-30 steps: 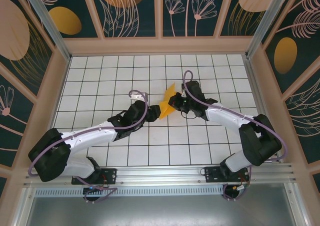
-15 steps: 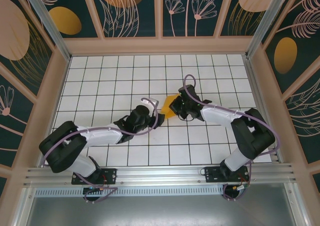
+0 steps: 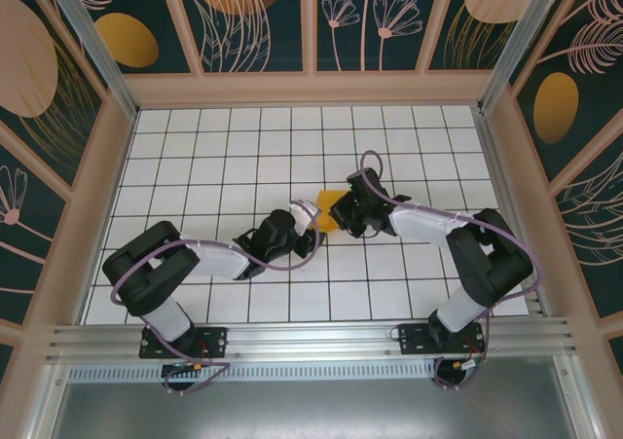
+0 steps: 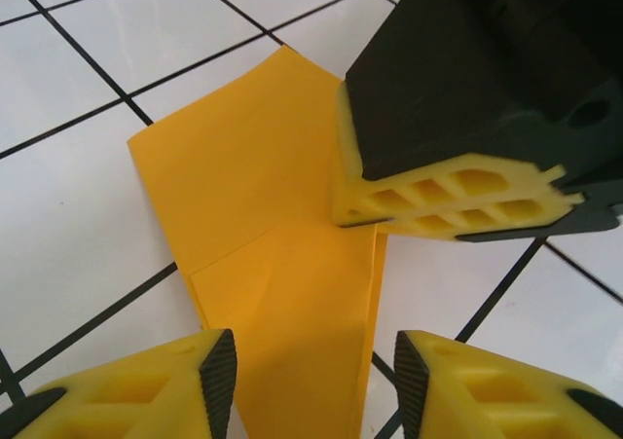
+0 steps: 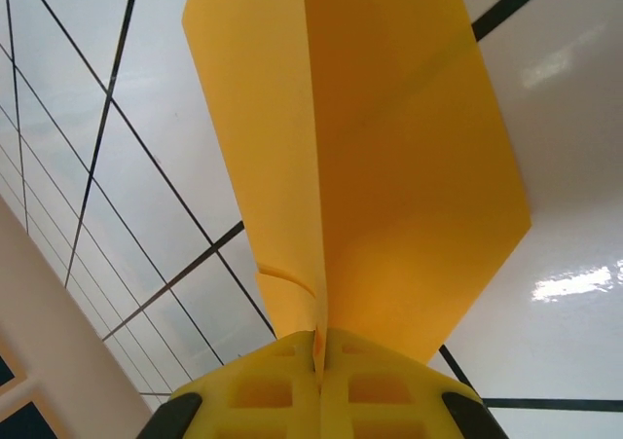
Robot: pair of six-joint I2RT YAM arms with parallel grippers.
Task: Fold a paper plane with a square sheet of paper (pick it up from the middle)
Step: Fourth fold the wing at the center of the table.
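Right end effector (image 5: 319, 361) pinches the folded sheet of paper (image 5: 389, 147) — left end effector (image 4: 313, 371) stands parted astride it.

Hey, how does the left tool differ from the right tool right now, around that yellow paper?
The left tool has its jaws apart; the right tool has its jaws pressed together. The right tool pinches the folded yellow paper at a folded edge, while the left tool only straddles the paper's end without clamping it. Both have yellow fingers and meet at the paper.
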